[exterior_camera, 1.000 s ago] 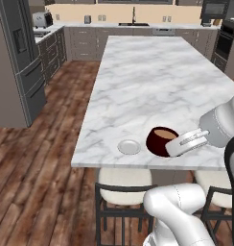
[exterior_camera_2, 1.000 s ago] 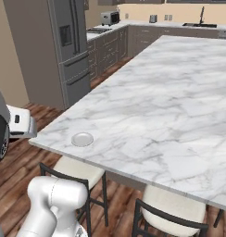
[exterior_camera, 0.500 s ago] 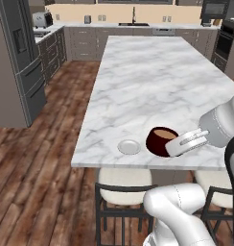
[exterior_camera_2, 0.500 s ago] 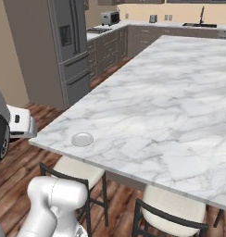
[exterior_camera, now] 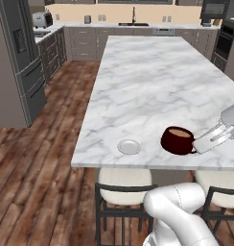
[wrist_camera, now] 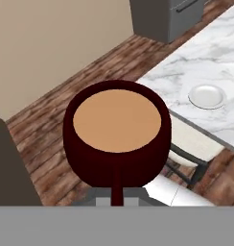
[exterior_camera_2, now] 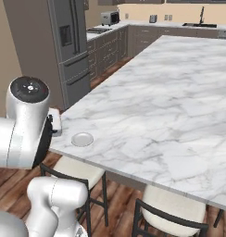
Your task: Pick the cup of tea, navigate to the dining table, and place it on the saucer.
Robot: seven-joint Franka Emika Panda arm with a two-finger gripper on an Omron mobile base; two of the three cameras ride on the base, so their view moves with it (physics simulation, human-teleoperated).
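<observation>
A: Legible text, labels, brands, numbers, signs?

B: None found. Checked the refrigerator (exterior_camera: 20, 53) door, the microwave (exterior_camera_2: 109, 17) on the back counter, the wall oven (exterior_camera: 213, 9), and the cup of tea (wrist_camera: 117, 134): all plain surfaces, or too small and blurred to read.

A: Entry closed.

Two cream-cushioned stools (exterior_camera: 124, 180) are tucked under the near edge; a grey fridge (exterior_camera_2: 68, 44) is seen left, a toaster (exterior_camera: 41, 19) on the far counter (exterior_camera: 109, 24)
</observation>
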